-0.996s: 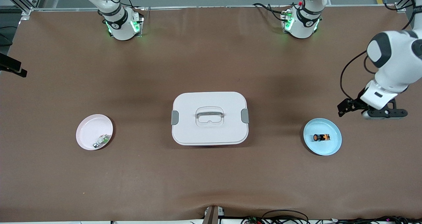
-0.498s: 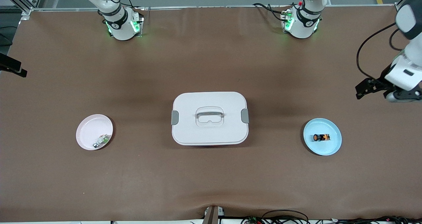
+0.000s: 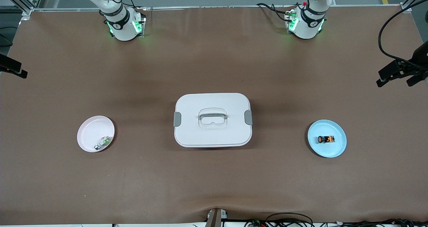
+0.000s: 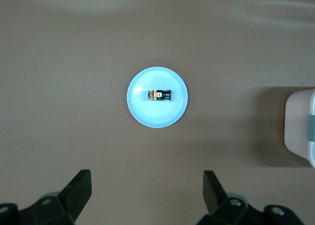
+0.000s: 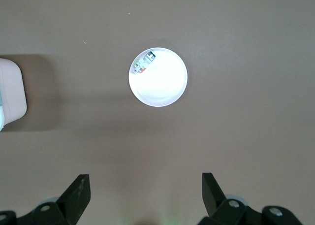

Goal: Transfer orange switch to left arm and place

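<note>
No lettering reads on the orange switch (image 3: 326, 139) — it lies on its side in the blue plate (image 3: 337, 149), orange end toward the box (image 3: 212, 120). Your left gripper (image 4: 147, 198) hovers spread above it; your right gripper (image 5: 145, 195) hovers spread over the pink plate (image 5: 167, 89).

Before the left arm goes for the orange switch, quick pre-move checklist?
1. Orange switch lying in blue plate: ok.
2. Left end effector open, empty, high over the table near the plate: ok.
3. Right end effector open, empty, over the pink plate: ok.
4. Box shut, mid-table between the plates, out of the direct path: ok.
5. Pink plate holds a green-and-silver component, room left: ok.
</note>
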`<state>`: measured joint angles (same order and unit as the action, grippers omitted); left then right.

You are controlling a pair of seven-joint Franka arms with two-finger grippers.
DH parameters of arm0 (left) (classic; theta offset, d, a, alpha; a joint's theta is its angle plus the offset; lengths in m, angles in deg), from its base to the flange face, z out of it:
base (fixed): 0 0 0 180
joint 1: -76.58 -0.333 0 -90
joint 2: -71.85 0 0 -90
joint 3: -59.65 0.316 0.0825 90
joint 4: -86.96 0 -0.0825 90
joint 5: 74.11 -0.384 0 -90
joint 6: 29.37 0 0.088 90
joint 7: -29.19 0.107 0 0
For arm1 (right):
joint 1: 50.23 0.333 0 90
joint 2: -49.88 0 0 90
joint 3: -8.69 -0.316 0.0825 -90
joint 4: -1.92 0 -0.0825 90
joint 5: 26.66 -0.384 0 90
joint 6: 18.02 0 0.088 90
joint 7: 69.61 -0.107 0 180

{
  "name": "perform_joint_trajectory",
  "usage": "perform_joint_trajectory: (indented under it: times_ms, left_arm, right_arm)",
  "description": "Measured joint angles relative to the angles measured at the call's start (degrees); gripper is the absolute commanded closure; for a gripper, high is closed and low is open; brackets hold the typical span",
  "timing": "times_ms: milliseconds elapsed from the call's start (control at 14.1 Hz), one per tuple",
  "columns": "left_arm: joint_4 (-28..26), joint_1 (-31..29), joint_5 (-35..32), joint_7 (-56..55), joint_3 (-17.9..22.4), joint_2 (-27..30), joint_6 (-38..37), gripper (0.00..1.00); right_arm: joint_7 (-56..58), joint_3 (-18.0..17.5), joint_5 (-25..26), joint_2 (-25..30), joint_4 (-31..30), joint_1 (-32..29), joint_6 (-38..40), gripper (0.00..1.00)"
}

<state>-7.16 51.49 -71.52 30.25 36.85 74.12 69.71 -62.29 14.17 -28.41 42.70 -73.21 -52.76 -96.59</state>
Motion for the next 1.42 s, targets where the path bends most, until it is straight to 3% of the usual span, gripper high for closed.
perform_joint_trajectory:
  times_ms: [854, 925, 1210, 1423]
  left_arm:
    - [0.2, 0.9, 0.1, -0.1, 0.5, -1.2, -0.2, 0.00]
    - [0.2, 3.1, 0.1, -0.1, 2.4, -1.2, -0.3, 0.00]
    - [0.2, 18.7, 0.1, -0.2, 18.1, -1.3, -0.4, 0.00]
    - [0.2, 23.8, 0.1, -0.2, 23.0, -1.3, -0.4, 0.00]
  right_arm:
    - [0.0, 0.2, 0.0, 0.0, 0.0, 0.0, -0.1, 0.00]
    - [0.0, 0.2, 0.0, 0.0, 0.0, 0.0, -0.1, 0.00]
    - [0.0, 0.2, 0.0, 0.0, 0.0, 0.0, -0.1, 0.00]
    - [0.0, 0.2, 0.0, 0.0, 0.0, 0.0, -0.2, 0.00]
